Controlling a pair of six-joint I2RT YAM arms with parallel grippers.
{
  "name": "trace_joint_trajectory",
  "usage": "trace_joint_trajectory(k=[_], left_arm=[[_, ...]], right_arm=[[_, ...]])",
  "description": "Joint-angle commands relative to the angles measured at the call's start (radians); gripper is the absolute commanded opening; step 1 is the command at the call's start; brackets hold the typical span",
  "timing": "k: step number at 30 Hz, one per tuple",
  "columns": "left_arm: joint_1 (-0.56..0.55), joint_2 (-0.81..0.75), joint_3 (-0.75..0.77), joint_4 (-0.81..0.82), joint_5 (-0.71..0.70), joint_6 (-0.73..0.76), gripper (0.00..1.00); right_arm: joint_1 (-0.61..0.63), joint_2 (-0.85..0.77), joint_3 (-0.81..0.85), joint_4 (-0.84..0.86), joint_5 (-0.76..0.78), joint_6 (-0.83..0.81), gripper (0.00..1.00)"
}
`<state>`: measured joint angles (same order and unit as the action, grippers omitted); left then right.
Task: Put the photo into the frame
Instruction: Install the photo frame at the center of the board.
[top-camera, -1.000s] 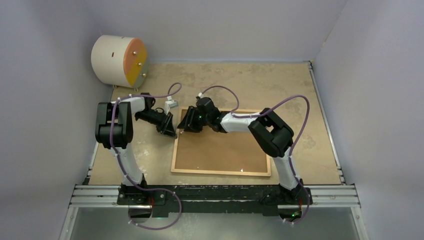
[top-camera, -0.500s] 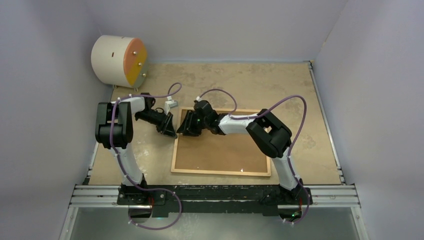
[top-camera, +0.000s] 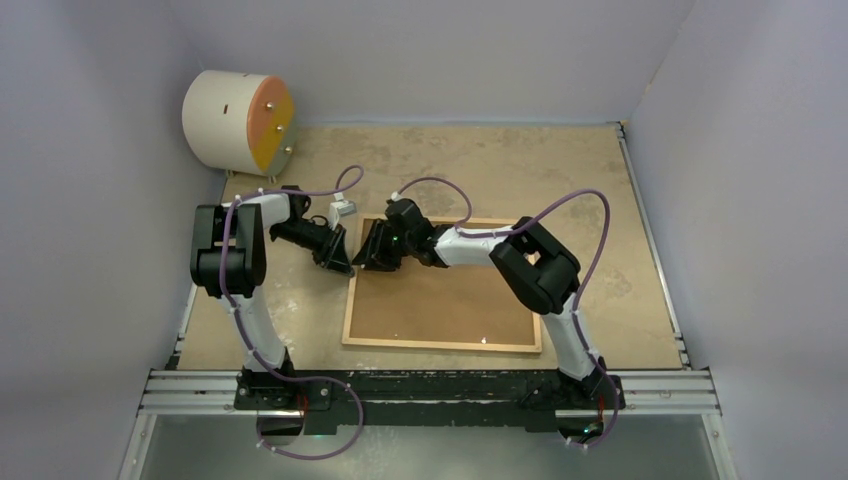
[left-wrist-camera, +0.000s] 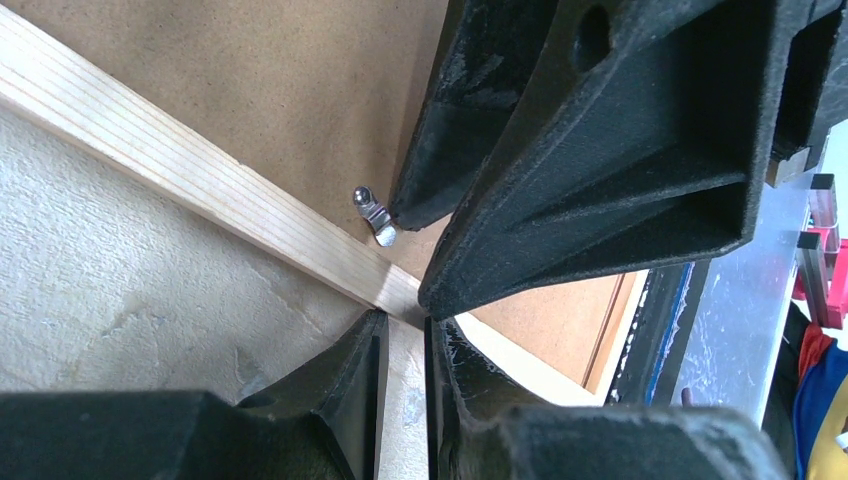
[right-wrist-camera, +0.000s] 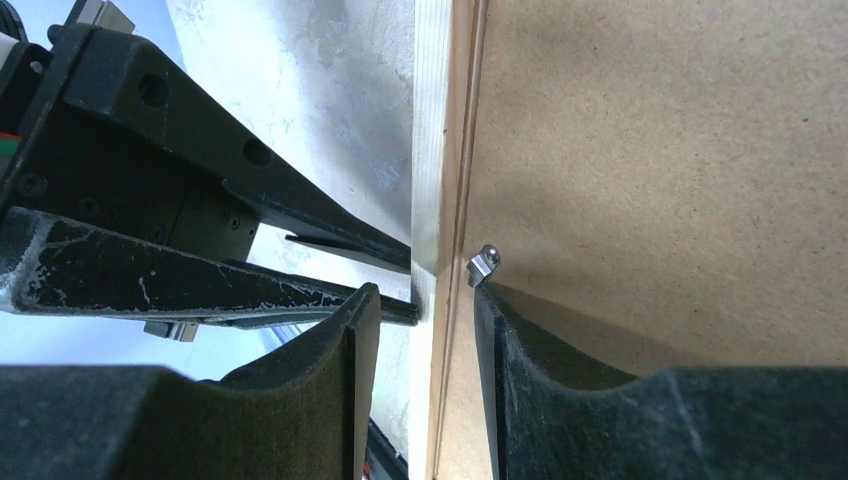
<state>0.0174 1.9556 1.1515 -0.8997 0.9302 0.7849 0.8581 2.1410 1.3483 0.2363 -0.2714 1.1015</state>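
At frame (top-camera: 440, 344) corner, left tool (top-camera: 341, 264) faces right tool (top-camera: 366, 257), elbows raised.

The frame (top-camera: 440, 345) is a thin light-wood rectangle lying flat and back side up near the middle of the desk (top-camera: 500, 170). A brown fibreboard backing (top-camera: 450, 300) fills it. A small metal clip (left-wrist-camera: 372, 215) sits by its far left corner.

Overhead: far-left corner of frame (top-camera: 440, 346) in view between left end effector (top-camera: 344, 267) and right end effector (top-camera: 363, 258); metal tab (left-wrist-camera: 375, 221) too small to resolve there. Wrist views: frame rails cut off at picture edges.
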Motion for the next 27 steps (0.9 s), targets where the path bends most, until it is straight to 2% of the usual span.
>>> trace_joint_trajectory(k=[1, 27], left_arm=[[-0.017, -0.001, -0.022, 0.052, -0.073, 0.085, 0.09], [-0.017, -0.011, -0.036, 0.032, -0.068, 0.120, 0.08]], right_arm=[[0.006, 0.035, 0.037, -0.028, 0.033, 0.008, 0.43], [0.005, 0.073, 0.063, 0.013, 0.083, 0.045, 0.39]])
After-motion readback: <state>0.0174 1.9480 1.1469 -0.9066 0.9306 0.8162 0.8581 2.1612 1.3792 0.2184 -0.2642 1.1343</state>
